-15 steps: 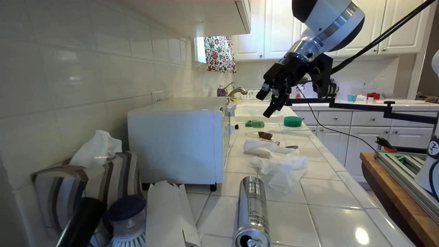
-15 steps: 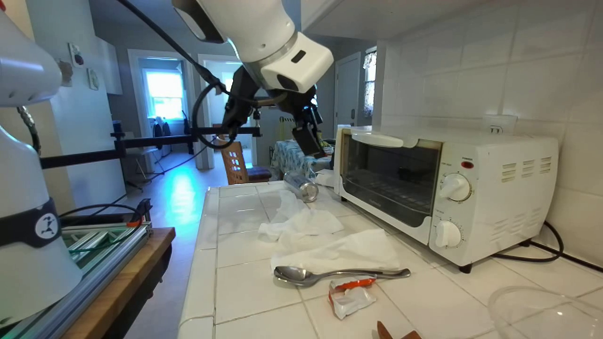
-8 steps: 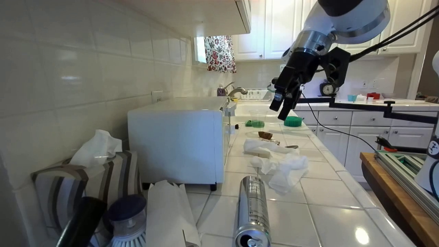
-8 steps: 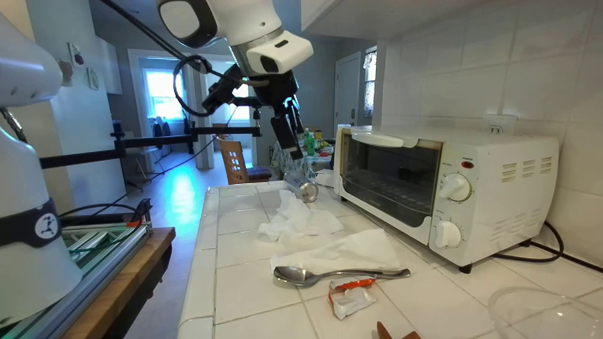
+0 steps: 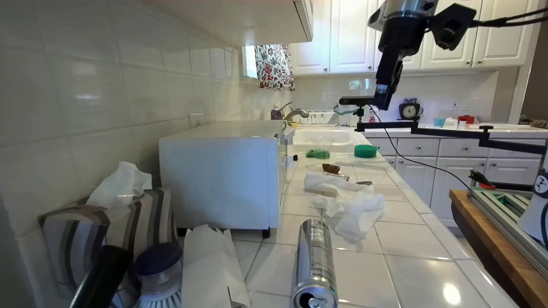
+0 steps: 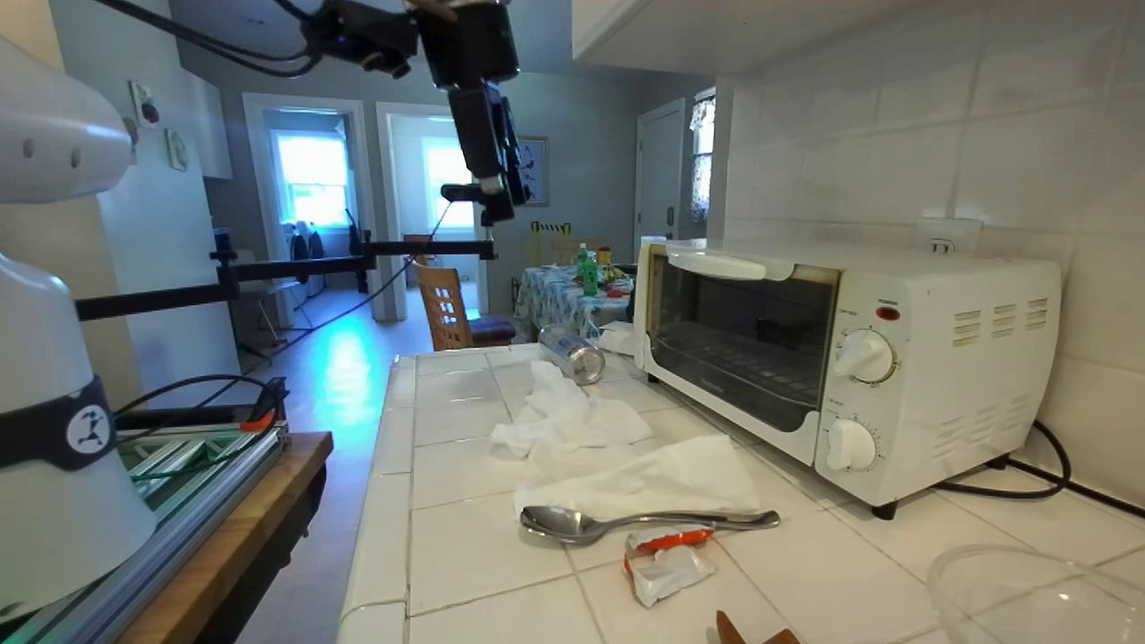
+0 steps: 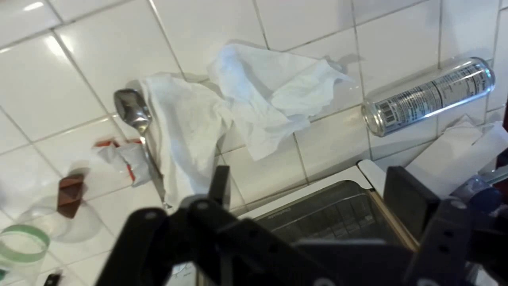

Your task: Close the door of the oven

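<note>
Door (image 6: 738,335) looks closed, upright against the oven (image 6: 975,367), so, presumably with nothing to push, I hang my claw (image 7: 310,180) apart, spread wide, empty

No word or number reads clearly: a barcode (image 7: 387,112) and blurred fine print (image 7: 420,102) mark the silver can (image 7: 456,86); lettering (image 7: 279,213) low on the door (image 6: 738,335) of the oven (image 6: 975,376) and around its knobs (image 6: 864,355) is too small; a round emblem (image 6: 91,431) marks the robot's base (image 6: 67,537).
</note>
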